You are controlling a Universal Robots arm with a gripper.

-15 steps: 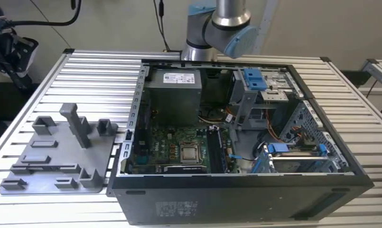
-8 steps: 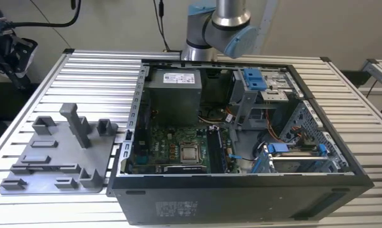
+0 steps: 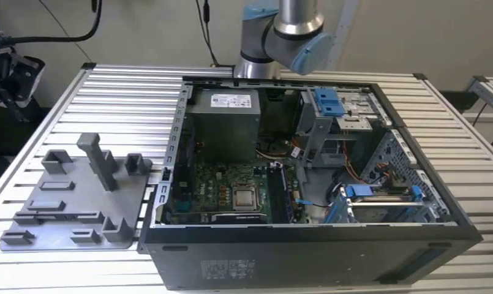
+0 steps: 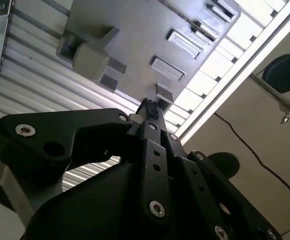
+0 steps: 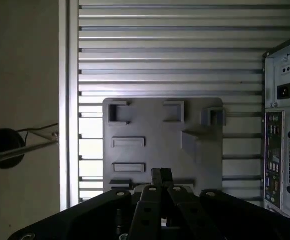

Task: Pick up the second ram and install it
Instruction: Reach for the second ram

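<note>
Currently | fingers (image 5: 156,175) closed together, empty | grey fixture tray (image 5: 154,131) well below them | second ram (image 3: 57,214) apparently edge-up in tray's long slot, beneath fingers | risk: descending closed, they strike the stick's edge and jam it.

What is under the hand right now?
The grey fixture tray, lying on the slatted table. The hand covers one edge of the tray, so anything there is hidden.
</note>
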